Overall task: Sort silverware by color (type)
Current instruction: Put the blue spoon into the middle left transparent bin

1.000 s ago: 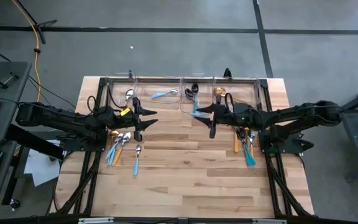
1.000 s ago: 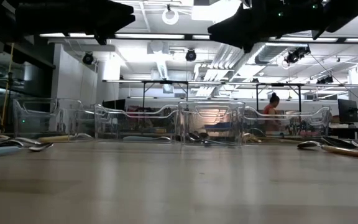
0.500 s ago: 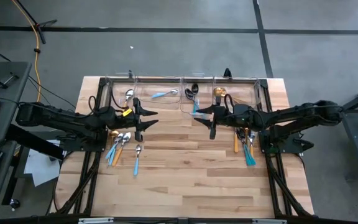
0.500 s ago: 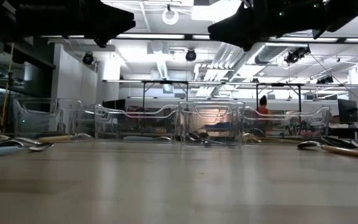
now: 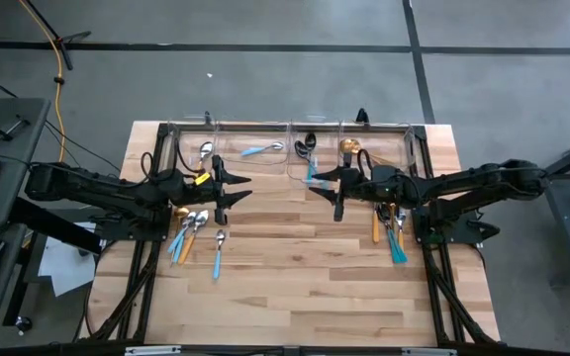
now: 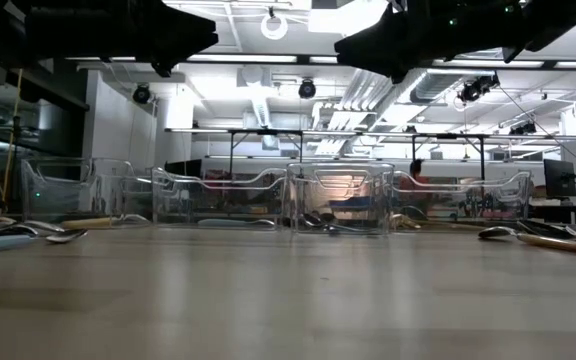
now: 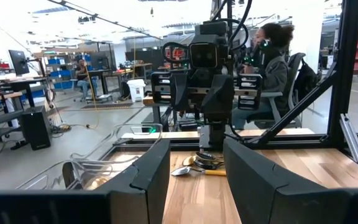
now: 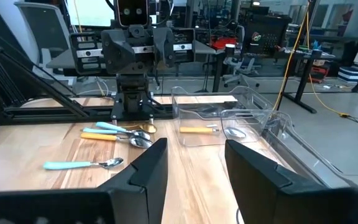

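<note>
While most of the silverware is still lying loose on the table, we are hanging above it with nothing held. One pile of spoons, with orange and light-blue handles, is lying on the left side, and a lone light-blue spoon is resting just beside it. A second pile is lying on the right. A few pieces are already sitting in the clear bins along the far edge, among them a gold spoon.

Our left gripper is hovering between the left pile and the bins, its fingers spread apart and empty. Our right gripper is facing it across the middle, fingers likewise apart and empty.

We are judging the risks as these: handles in each pile are overlapping, so closing on one could drag a neighbour along or lift two colours at once. Thin, flat pieces could also slip from the fingers. Both arms are pointing toward each other, so reaching for the centre bins together could make them collide.
</note>
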### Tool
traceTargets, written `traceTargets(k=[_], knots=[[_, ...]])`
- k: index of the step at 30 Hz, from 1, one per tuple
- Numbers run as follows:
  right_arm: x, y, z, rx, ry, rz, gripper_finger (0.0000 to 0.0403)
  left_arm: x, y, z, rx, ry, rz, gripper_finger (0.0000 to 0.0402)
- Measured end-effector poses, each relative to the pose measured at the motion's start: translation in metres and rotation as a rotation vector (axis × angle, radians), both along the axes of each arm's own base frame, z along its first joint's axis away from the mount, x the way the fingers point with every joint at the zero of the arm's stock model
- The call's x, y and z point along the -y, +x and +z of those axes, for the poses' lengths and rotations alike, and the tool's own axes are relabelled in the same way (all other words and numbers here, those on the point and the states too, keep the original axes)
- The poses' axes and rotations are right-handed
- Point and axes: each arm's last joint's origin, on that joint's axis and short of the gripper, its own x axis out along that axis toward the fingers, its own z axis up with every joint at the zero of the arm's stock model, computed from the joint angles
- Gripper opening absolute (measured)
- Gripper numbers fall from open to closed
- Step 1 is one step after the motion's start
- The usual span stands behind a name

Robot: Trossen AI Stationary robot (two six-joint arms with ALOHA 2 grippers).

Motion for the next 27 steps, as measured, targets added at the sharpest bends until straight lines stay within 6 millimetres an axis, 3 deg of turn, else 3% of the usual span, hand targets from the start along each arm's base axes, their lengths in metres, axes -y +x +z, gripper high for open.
traceTargets(k=[27], knots=[[0.0000,-0.0001,-0.0016,-0.016,0.001,0.000,0.0145,0.0000,0.0001,-0.0001,-0.002,-0.006,-0.001,0.0138]])
